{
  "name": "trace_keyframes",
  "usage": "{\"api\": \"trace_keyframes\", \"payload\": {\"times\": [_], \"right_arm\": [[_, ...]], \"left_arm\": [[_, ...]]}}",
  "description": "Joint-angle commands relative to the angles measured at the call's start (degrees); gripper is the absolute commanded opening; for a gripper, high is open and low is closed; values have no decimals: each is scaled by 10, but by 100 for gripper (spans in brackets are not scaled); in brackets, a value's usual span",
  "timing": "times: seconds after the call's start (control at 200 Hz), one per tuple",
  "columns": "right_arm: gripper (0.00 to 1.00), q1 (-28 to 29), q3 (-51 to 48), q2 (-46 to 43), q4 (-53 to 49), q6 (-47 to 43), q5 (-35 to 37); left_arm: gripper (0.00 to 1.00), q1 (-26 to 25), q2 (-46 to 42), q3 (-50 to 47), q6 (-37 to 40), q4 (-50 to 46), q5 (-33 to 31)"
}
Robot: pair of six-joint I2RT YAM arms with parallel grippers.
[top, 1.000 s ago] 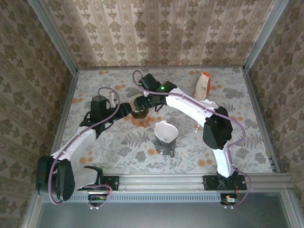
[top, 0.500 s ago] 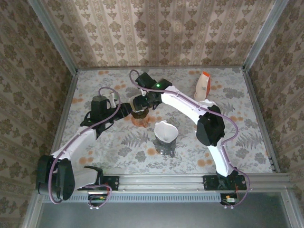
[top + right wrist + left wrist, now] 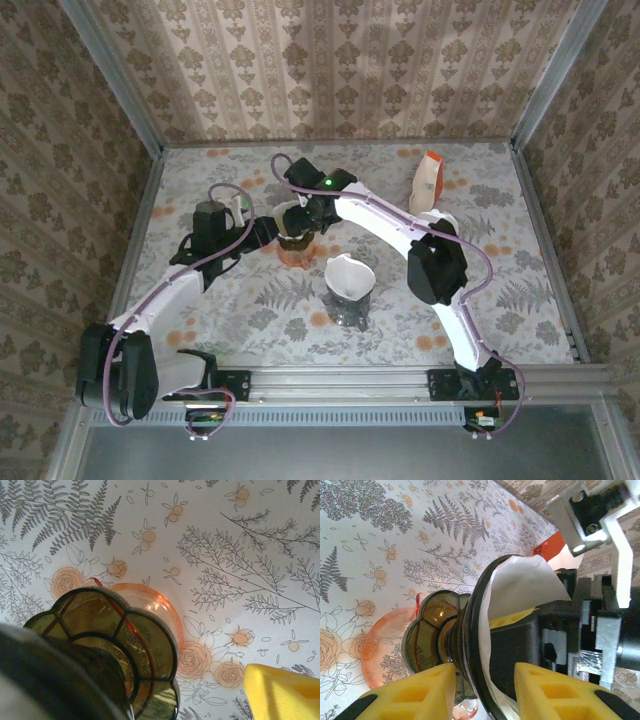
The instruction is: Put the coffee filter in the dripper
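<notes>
Seen from above, the left arm (image 3: 175, 285) reaches from 7 o'clock toward the middle of the floral tabletop (image 3: 520, 290). Its left fingers (image 3: 272, 234) meet the dripper (image 3: 294, 245) from 9 o'clock. The right arm (image 3: 400, 225) arches in from 5 o'clock and bends down, with the right fingers (image 3: 299, 217) at the dripper's mouth. A second white cone (image 3: 347, 276) on a glass stand sits at 4 o'clock from the dripper. An orange-and-white pack (image 3: 428, 180) stands at 1 o'clock.

Left wrist: the yellow left fingers clamp the brown dripper's rim. The white coffee filter (image 3: 520, 582) lies inside the cone, with a black right finger pushed in. An orange saucer (image 3: 380, 652) sits beneath.

Right wrist: the dripper's scalloped base is at 8 o'clock. One yellow right finger is at 4 o'clock, spread wide and grasping nothing.
</notes>
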Motion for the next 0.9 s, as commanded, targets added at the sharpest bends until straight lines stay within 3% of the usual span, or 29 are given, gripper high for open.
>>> {"api": "trace_keyframes", "payload": {"times": [0.0, 0.485, 0.895], "right_arm": [[84, 2, 19, 19, -29, -9, 16], [85, 2, 35, 37, -42, -11, 27], [88, 1, 20, -22, -11, -9, 39]], "left_arm": [[38, -4, 6, -3, 0, 10, 5], [37, -4, 13, -5, -2, 11, 6], [36, -4, 17, -9, -6, 17, 7]]}}
